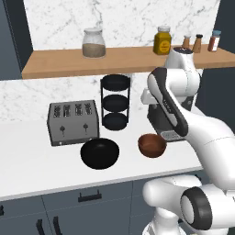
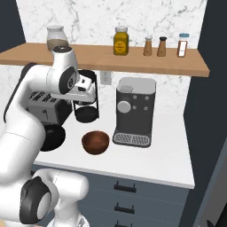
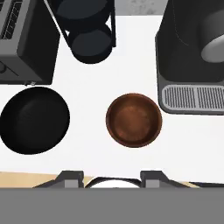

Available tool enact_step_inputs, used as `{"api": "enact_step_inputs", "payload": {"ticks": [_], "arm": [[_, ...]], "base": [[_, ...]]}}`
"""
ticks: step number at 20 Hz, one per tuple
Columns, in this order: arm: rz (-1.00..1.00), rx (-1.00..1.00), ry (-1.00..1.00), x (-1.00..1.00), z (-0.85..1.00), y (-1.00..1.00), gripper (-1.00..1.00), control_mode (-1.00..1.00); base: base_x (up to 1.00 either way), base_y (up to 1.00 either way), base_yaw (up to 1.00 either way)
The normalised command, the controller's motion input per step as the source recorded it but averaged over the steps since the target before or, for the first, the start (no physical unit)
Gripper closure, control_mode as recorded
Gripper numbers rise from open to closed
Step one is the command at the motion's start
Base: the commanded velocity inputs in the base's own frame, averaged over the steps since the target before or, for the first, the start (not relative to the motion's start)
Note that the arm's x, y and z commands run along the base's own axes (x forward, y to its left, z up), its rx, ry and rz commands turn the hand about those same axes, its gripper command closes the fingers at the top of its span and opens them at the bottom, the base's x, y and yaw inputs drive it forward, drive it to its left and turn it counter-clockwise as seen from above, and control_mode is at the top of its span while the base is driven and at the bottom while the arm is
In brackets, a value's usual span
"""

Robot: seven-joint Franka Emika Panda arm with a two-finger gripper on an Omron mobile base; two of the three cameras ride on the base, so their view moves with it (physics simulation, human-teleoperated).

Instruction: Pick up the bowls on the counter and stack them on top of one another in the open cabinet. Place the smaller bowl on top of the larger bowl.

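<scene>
The larger bowl (image 1: 100, 153) (image 3: 34, 119), wide and glossy black, sits on the white counter (image 1: 36, 170) in front of the toaster. To its right is the smaller bowl (image 1: 152, 145) (image 2: 95, 142) (image 3: 134, 119), reddish-brown, in front of the coffee machine. Both are upright and apart. My gripper (image 3: 111, 178) hangs high above the counter, looking down, with the smaller bowl just ahead of its fingertips. Its fingers stand apart with nothing between them. The open cabinet's wooden shelf (image 1: 59, 62) (image 2: 133, 64) runs along the marble wall above.
A toaster (image 1: 73, 122), a black three-tier rack (image 1: 115, 102) and a coffee machine (image 2: 134, 111) line the back of the counter. On the shelf stand a glass jar (image 1: 93, 43), a yellow jar (image 2: 121, 41) and three shakers (image 2: 162, 46).
</scene>
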Motion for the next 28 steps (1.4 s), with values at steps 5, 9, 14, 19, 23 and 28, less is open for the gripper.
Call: {"api": "enact_step_inputs", "payload": {"ticks": [5, 9, 14, 19, 23, 28], "arm": [[0.0, -0.04, 0.01, -0.14, -0.32, 0.0, -1.0, -1.0], [0.0, 0.0, 0.08, 0.0, -0.97, 0.05, -1.0, -1.0], [0.0, -0.01, 0.02, 0.03, -1.0, 0.02, -1.0, -1.0], [0.0, -0.1, 0.01, 0.38, -0.82, 0.31, -1.0, -1.0], [-0.02, -0.07, 0.0, 0.38, -0.53, 0.09, -1.0, -1.0], [-0.05, 0.0, 0.0, 0.5, -0.41, 0.0, -1.0, -1.0]], "base": [[0.0, 0.0, 0.0], [0.0, 0.0, 0.0], [0.0, 0.0, 0.0], [0.0, 0.0, 0.0], [0.0, 0.0, 0.0], [0.0, 0.0, 0.0]]}}
